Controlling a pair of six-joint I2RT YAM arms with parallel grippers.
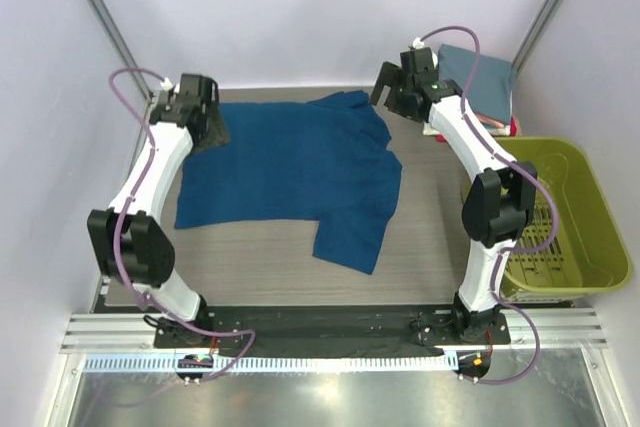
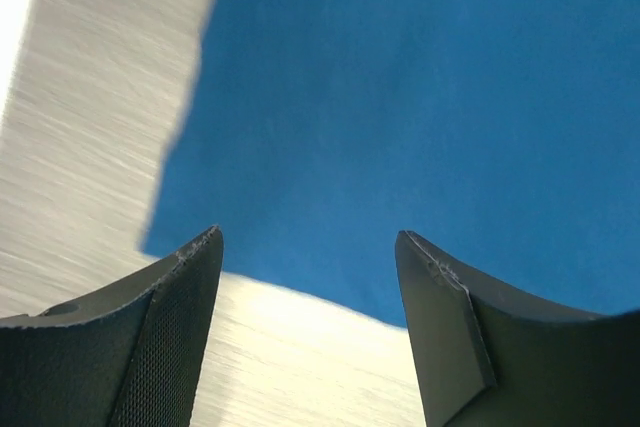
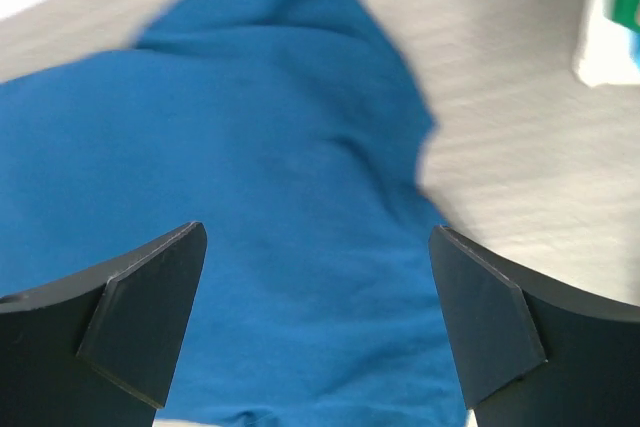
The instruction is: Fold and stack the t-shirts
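Table (image 1: 270,257): grey wood-grain top with one blue t-shirt (image 1: 290,172) spread flat on it, covering the far half from near the far-left corner to right of centre. One sleeve reaches toward the near edge, the other is rumpled at the far edge. The far-right corner has a stack of folded shirts (image 1: 485,75), slate-teal on top, red and white edges showing beneath; an olive-green basket (image 1: 603,202) sits at the right edge, can't tell if it's fully on the table.
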